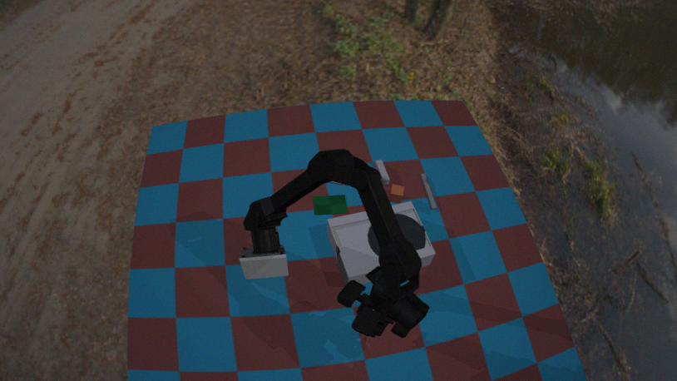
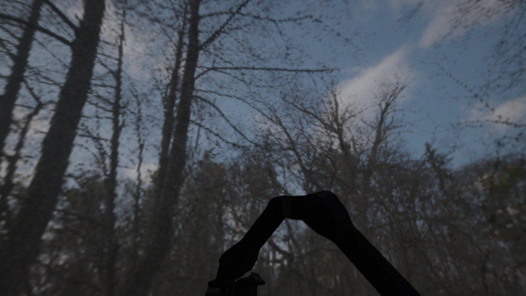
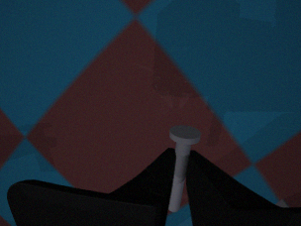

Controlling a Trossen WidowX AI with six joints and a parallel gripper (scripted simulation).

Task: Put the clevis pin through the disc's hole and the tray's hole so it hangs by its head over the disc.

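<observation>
In the wrist view my gripper is shut on the shank of the steel pin. The pin's round head shows just past the fingertips, and its shank runs down the view between the fingers, slightly slanted. In the top view the gripper is beyond the tray's near right side, over the table; the pin cannot be made out there. The pale rimmed tray stands beside it. The dark grey disc lies in the tray's right part, apparently flat, partly hidden by the forearm. Neither the disc's hole nor the tray's pin hole can be seen.
Behind the tray are a green block, an orange block, a white bar and a thin grey bar. The arm's base block is left of the tray. The forearm passes over the tray. The exterior view shows only arm and trees.
</observation>
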